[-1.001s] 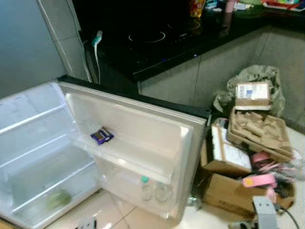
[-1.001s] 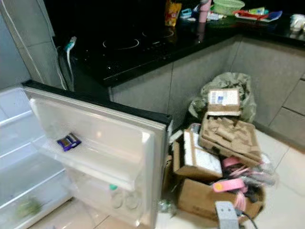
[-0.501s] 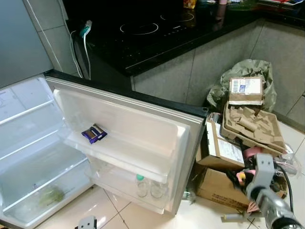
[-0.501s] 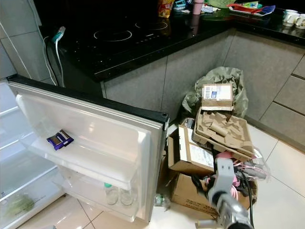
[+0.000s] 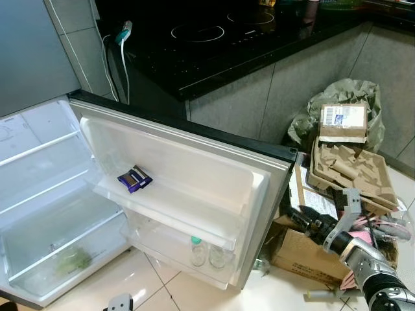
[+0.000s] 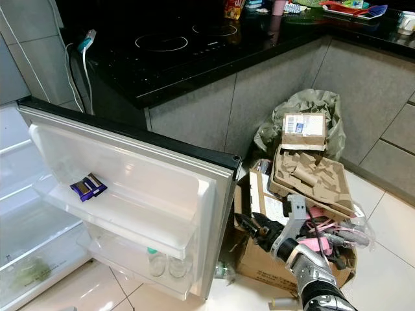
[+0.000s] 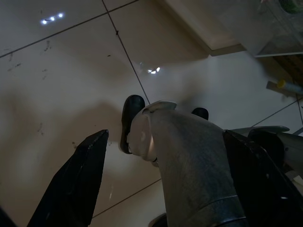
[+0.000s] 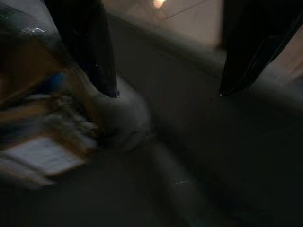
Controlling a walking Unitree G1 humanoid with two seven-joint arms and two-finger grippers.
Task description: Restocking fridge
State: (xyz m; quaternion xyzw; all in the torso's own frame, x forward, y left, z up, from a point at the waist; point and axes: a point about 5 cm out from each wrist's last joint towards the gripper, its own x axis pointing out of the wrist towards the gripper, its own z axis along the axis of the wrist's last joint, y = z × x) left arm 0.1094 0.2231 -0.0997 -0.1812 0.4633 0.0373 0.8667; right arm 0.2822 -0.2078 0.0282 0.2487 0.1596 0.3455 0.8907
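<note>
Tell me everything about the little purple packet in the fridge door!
The purple packet is small, flat and shiny like a plastic wrapper, dark purple with paler bands across it. It may be two bars side by side. It lies flat, turned at an angle, alone on the upper shelf of the open white fridge door, near the hinge end. It rests on the shelf floor; nothing else touches it.

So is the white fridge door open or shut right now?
Open. The white fridge door swings wide, its shelf holding a purple snack packet.
</note>
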